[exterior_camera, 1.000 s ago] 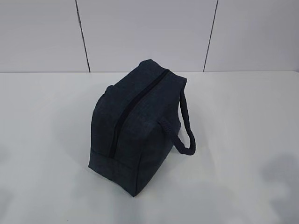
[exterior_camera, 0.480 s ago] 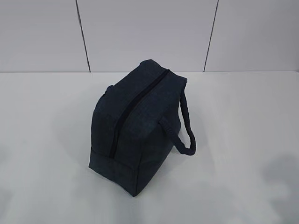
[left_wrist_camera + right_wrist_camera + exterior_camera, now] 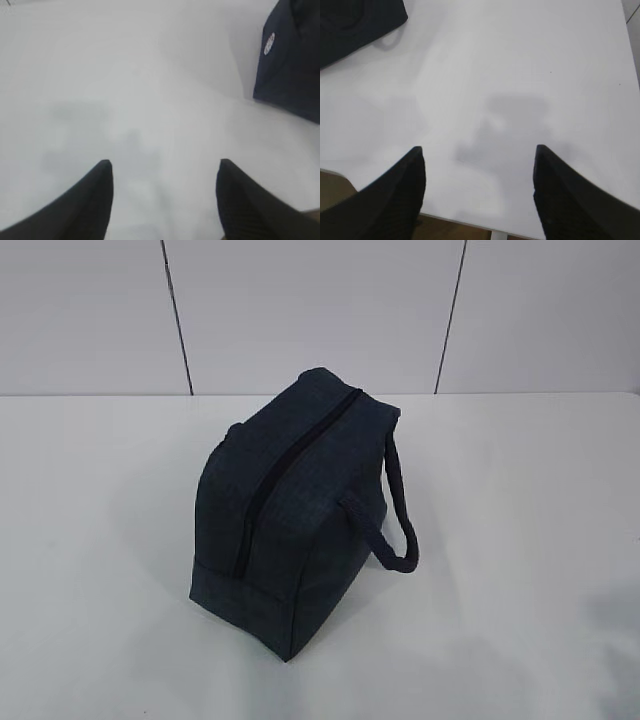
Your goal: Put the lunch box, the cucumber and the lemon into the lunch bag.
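Both grippers, left gripper (image 3: 162,172) and right gripper (image 3: 477,160), are hanging open and empty; the lunch bag (image 3: 290,510) is sitting zipped (food unseen), so unzipping carefully looks wisest.

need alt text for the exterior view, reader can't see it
A dark navy lunch bag stands alone on a white table, its top zipper closed and a strap handle looping out on the right side. Behind it is a pale panelled wall; no arms, lunch box, cucumber or lemon show.
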Controlling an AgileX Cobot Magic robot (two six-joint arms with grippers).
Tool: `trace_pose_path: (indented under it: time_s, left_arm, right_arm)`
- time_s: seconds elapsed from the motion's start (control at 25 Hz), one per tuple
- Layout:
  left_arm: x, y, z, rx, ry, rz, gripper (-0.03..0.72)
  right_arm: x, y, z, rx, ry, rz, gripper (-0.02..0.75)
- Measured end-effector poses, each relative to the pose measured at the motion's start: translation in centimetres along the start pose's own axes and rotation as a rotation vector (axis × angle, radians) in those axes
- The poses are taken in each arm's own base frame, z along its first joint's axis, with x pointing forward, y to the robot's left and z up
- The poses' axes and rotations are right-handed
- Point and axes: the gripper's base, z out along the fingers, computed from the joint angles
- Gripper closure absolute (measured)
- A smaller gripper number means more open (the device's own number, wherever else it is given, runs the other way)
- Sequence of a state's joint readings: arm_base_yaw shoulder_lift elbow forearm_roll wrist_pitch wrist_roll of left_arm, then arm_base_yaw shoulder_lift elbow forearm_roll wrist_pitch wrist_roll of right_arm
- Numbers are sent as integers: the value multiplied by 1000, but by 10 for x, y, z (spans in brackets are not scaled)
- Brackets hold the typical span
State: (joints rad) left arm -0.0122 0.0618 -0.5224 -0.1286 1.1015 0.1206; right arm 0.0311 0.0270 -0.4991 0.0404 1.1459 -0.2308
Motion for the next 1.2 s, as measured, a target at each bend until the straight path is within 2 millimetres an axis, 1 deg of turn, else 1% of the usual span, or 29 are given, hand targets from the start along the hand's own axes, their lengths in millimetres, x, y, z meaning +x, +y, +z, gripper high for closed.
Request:
trace_pose_path:
  time_s: [0.12,1.0,1.2]
  left_arm:
    - [4,-1,-7,-18,-48,-3,230]
    - [5,-1,-6,-18,-44,-5,242]
    - [5,-1,-6,-18,-44,-5,260]
  right_arm:
    - [4,1,-5,11,-41,0,225]
    - [4,1,-5,11,-40,0,225]
    - [4,1,-5,11,-40,0,225]
